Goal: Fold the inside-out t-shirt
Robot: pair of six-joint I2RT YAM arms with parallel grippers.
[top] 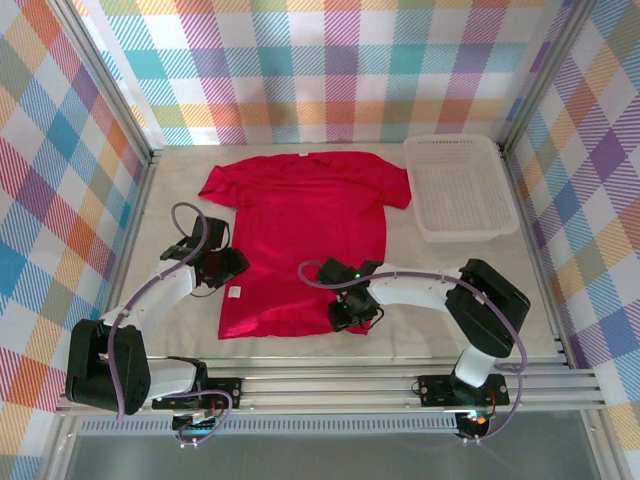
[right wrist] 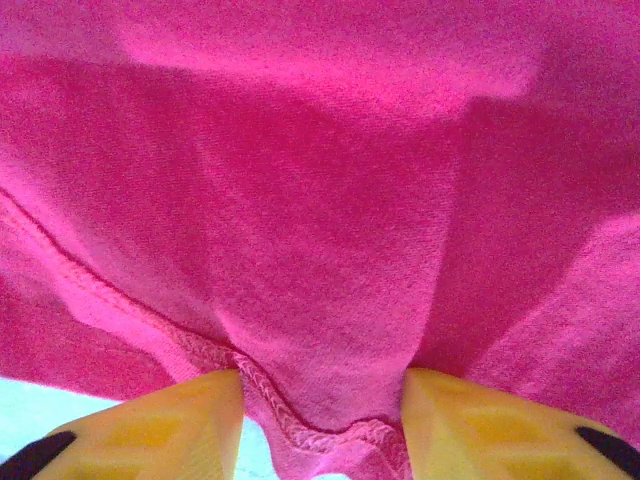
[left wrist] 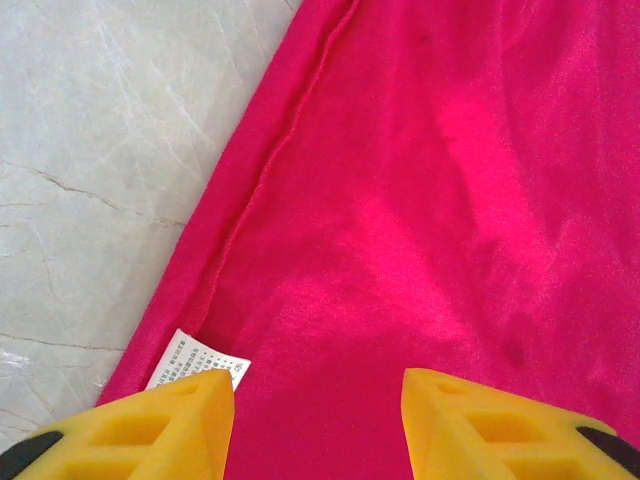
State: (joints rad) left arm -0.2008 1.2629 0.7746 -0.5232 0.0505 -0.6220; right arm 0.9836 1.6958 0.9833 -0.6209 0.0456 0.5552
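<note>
1. Two arm bases sit bolted to a metal rail (top: 350, 380) along the near edge of the bench (top: 440, 290), whose surface is pale grey-beige; the left wrist view shows it with fine creases.
2. Just beyond the near edge, the right gripper (top: 350, 310) is at the hem of the inside-out t-shirt (top: 305, 235), right of the hem's middle. In the right wrist view its yellow fingers (right wrist: 150, 430) are closing on a bunch of the stitched hem, and the red cloth rises in folds beyond them.
3. Slightly farther in, toward the left edge, the left gripper (top: 222, 268) stands over the shirt's left side seam. Its jaws are released, spread apart with flat cloth showing between them and nothing pinched.
4. A small white tag (left wrist: 195, 362) with printed text pokes out of that side seam, just beside one left finger, where red cloth meets bare bench.
5. The t-shirt lies spread across the middle of the bench, hem toward the near edge, neck and both short sleeves toward the far edge. The raised seam line runs along its left side.
6. A white perforated basket (top: 460, 185) rests in the far right corner, close to the right sleeve but apart from it.
7. Plaid walls (top: 320, 70) in pastel checks close off the left, right and far edges, with metal posts standing at the far corners.
</note>
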